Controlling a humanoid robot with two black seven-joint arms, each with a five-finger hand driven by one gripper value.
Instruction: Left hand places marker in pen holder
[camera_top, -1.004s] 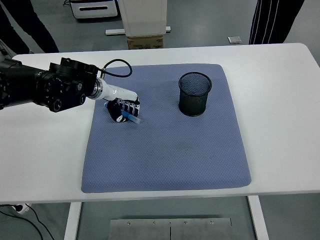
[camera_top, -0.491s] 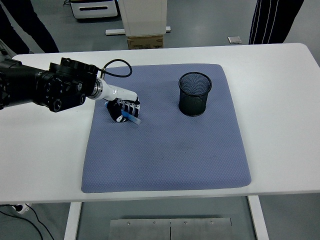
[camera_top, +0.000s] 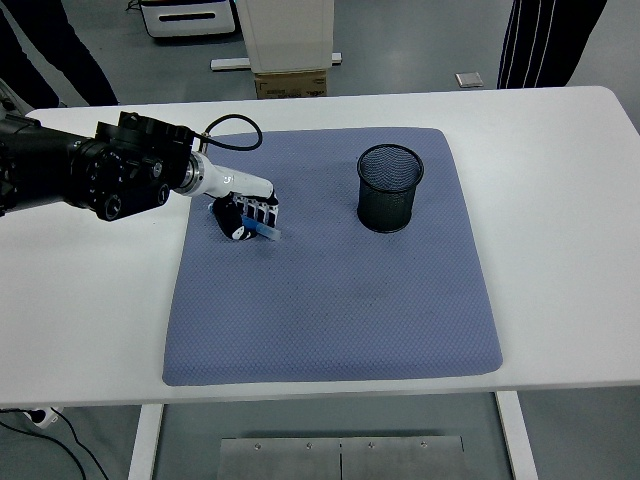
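I see the mat (camera_top: 340, 300) centred on the table (camera_top: 560, 250); the pen holder (camera_top: 390, 187) stands upper right on it, the left hand (camera_top: 245, 217) with marker (camera_top: 264, 230) upper left.

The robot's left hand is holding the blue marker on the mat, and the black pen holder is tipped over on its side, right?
Not quite. The head view shows the pen holder standing upright on the mat. The left hand is holding the blue marker.

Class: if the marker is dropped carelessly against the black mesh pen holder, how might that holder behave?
The mesh pen holder looks light, being open wire. Standing tall and narrow on the blue mat, it could tip if knocked near the rim. The textured mat probably limits sliding.
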